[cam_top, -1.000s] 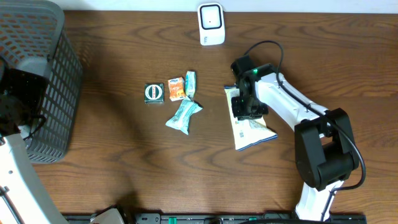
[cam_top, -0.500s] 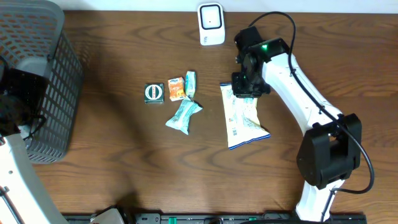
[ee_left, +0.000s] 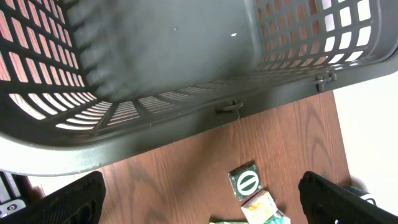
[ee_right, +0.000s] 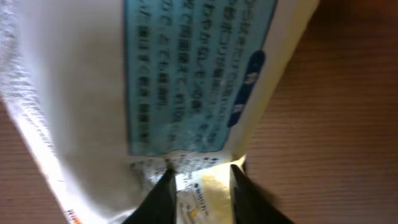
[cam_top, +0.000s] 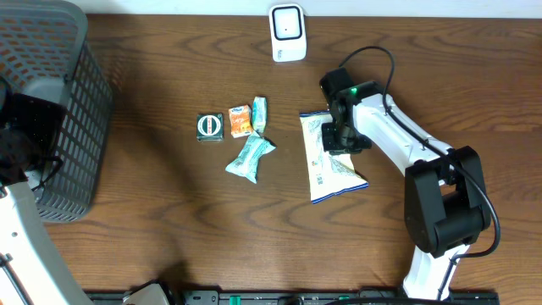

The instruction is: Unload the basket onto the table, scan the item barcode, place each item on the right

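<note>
Snack bag (cam_top: 322, 165) lying flat at three o'clock of centre, right gripper (cam_top: 343, 140) down on its two-o'clock edge, jaws narrowed astride the seam, clamping unclear, likely for carrying to twelve-o'clock scanner (cam_top: 287, 32).

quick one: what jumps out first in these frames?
The right gripper is over the big white snack bag right of centre, its fingers straddling the bag's edge in the wrist view. At the left edge a dark mesh basket looms, filling the left wrist view too. A white scanner stands at the far edge, with small packets clustered mid-table.
</note>
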{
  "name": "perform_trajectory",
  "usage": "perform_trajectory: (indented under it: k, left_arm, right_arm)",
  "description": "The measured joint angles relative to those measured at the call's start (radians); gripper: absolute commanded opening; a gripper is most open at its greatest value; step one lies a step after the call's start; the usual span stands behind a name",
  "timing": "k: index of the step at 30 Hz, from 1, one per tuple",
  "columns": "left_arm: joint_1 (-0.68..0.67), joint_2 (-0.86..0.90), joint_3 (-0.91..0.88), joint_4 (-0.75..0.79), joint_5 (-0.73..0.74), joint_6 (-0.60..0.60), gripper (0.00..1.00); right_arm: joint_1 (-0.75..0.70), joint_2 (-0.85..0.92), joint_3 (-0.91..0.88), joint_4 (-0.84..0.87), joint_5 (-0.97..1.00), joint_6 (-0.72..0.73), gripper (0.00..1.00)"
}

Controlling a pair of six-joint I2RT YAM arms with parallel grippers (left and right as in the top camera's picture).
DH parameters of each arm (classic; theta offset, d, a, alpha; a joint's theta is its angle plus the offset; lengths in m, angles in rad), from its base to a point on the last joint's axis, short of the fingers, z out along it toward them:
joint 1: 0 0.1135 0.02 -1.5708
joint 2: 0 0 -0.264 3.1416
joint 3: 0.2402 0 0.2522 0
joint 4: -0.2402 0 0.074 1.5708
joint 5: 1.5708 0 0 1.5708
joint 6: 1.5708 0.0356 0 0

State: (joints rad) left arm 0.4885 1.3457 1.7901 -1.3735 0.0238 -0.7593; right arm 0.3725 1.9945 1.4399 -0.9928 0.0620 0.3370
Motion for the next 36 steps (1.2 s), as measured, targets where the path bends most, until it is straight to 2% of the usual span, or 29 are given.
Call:
perform_trajectory:
  k: [2, 5, 10, 14, 17, 21, 31, 36]
  left_arm:
    - [0.0, 0.0, 0.0, 0.0, 0.0, 0.0, 0.98]
    - [0.0, 0.0, 0.0, 0.0, 0.0, 0.0, 0.98]
    - [0.0, 0.0, 0.0, 0.0, 0.0, 0.0, 0.98]
    - [0.0, 0.0, 0.0, 0.0, 0.0, 0.0, 0.98]
    - [0.0, 0.0, 0.0, 0.0, 0.0, 0.0, 0.98]
    - [0.0, 0.0, 0.0, 0.0, 0.0, 0.0, 0.98]
    - [0.0, 0.0, 0.0, 0.0, 0.0, 0.0, 0.98]
    - [0.0, 0.0, 0.0, 0.0, 0.0, 0.0, 0.97]
  right_arm:
    - [0.0, 0.0, 0.001, -0.004, 0.009, -0.001, 0.32]
    - [-0.001, 0.001, 0.024, -0.06, 0.018, -0.001, 0.34]
    - [-0.024, 0.002, 0.177, -0.228, 0.022, -0.001, 0.36]
    - [-0.05, 0.002, 0.277, -0.315, 0.018, -0.014, 0.2]
    - [-0.058, 0.002, 0.284, -0.348, 0.006, -0.028, 0.17]
    - [-0.057, 0.002, 0.251, -0.303, -0.01, -0.033, 0.18]
    - [-0.039, 0.002, 0.076, -0.014, -0.13, -0.034, 0.19]
    - [-0.038, 0.002, 0.014, 0.076, -0.139, -0.034, 0.2]
